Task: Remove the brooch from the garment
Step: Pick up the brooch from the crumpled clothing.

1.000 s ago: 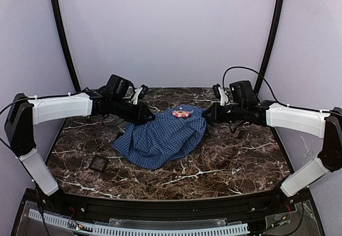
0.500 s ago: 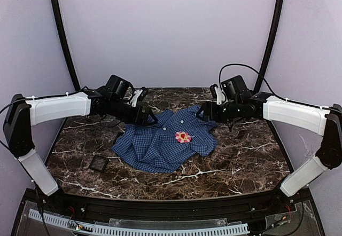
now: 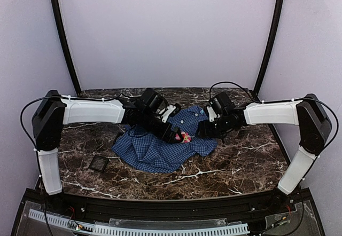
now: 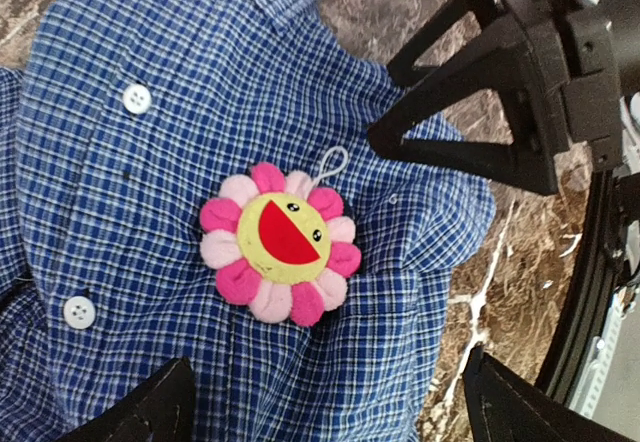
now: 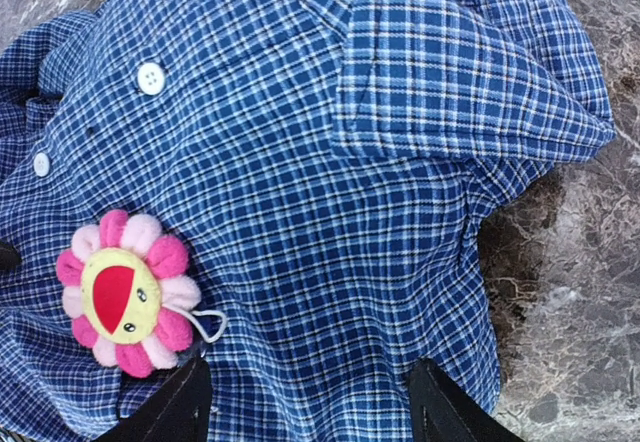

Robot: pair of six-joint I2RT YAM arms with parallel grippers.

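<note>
Both arms reach in over the dark marble table (image 3: pixel 240 166) and nearly meet above the blue checked shirt (image 3: pixel 147 150), which lies rumpled near the middle. The left gripper (image 3: pixel 175 134) hangs just left of the pink flower brooch (image 3: pixel 185 137) — the right gripper (image 3: pixel 203 130) is close on its other side. The brooch sits on the shirt's right half. A small black square tray (image 3: pixel 99 164) lies apart, toward the near left.
</note>
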